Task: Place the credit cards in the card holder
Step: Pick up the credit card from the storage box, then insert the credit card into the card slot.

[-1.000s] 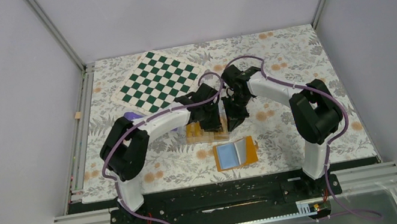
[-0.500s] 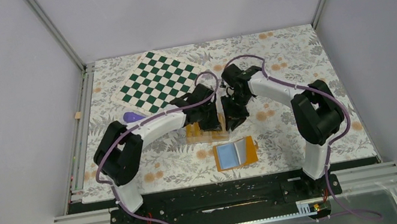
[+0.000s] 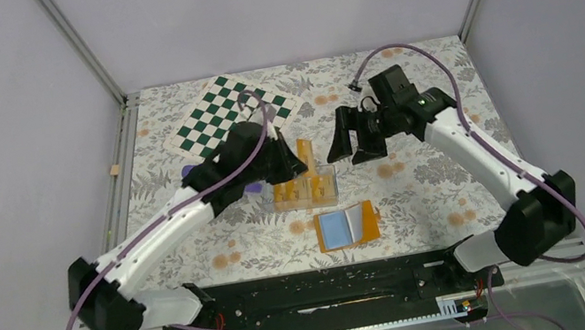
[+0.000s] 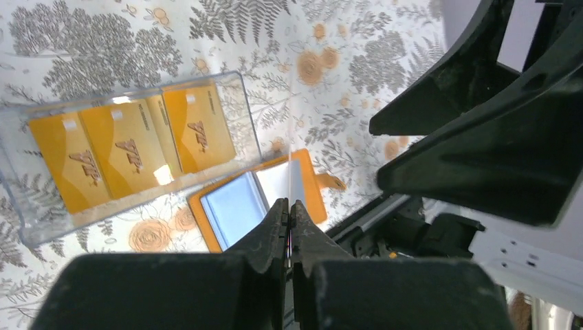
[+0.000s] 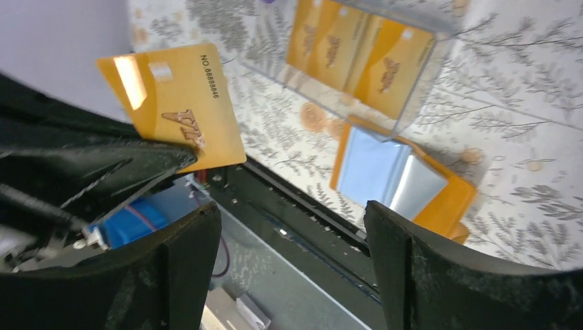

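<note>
Your left fingers clench one card in the air by the clear tray. Next, I'd say, pass it to your right fingers; the card holder lies open on the tabletop just nearer you. Your right fingers hang released, empty.

The card holder is orange outside, light blue inside. The credit cards are golden orange. The far-left chessboard is green-and-white checked; the tablecloth is grey-leafed with orange blossoms.
</note>
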### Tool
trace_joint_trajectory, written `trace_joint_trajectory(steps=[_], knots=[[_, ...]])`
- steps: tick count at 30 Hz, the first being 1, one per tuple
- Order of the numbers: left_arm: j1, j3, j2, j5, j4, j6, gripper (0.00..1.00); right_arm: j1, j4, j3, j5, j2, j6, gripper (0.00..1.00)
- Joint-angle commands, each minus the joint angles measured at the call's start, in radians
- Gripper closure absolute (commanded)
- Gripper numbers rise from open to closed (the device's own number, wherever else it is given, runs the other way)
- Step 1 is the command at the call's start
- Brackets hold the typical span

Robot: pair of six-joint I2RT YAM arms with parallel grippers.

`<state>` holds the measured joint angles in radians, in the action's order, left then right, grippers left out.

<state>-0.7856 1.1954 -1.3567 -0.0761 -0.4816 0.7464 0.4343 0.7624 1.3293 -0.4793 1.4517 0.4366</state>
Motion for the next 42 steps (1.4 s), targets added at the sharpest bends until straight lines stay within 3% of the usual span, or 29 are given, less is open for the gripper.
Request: trace_joint_trajectory(steps=[1,5,9,13,17,21,25,31,32,36,39,42], knots=[[0.018,-0.189,0.165,-0.109,0.173,0.088,1.00,-0.017,-0.106,-0.107,-0.212,-0.115,0.069,0.17],[0.024,-0.396,0.331,-0.243,0.419,0.228,1.00,-0.017,-0.289,-0.253,-0.363,-0.211,0.193,0.17],[0.024,-0.558,0.410,-0.363,0.675,0.386,1.00,-0.016,-0.613,-0.437,-0.471,-0.284,0.399,0.22],[0.022,-0.682,0.452,-0.389,0.883,0.500,1.00,0.015,-0.875,-0.570,-0.528,-0.296,0.557,0.30],[0.022,-0.696,0.461,-0.400,0.863,0.494,1.00,0.065,-1.035,-0.608,-0.544,-0.276,0.644,0.37],[0.023,-0.693,0.472,-0.389,0.823,0.483,1.00,0.070,-1.248,-0.645,-0.554,-0.252,0.780,0.49],[0.022,-0.697,0.463,-0.393,0.830,0.487,1.00,0.074,-1.328,-0.652,-0.573,-0.224,0.828,0.64],[0.023,-0.705,0.454,-0.395,0.831,0.490,1.00,0.073,-1.330,-0.651,-0.593,-0.206,0.826,0.95],[0.023,-0.705,0.451,-0.395,0.829,0.490,0.95,0.073,-1.320,-0.651,-0.595,-0.206,0.819,1.00],[0.024,-0.702,0.439,-0.386,0.812,0.478,0.51,0.073,-1.124,-0.620,-0.579,-0.223,0.681,1.00],[0.024,-0.688,0.429,-0.372,0.747,0.450,0.41,0.073,-0.772,-0.551,-0.484,-0.249,0.437,1.00],[0.026,-0.665,0.405,-0.345,0.622,0.422,0.39,0.068,-0.569,-0.530,-0.392,-0.258,0.299,1.00]])
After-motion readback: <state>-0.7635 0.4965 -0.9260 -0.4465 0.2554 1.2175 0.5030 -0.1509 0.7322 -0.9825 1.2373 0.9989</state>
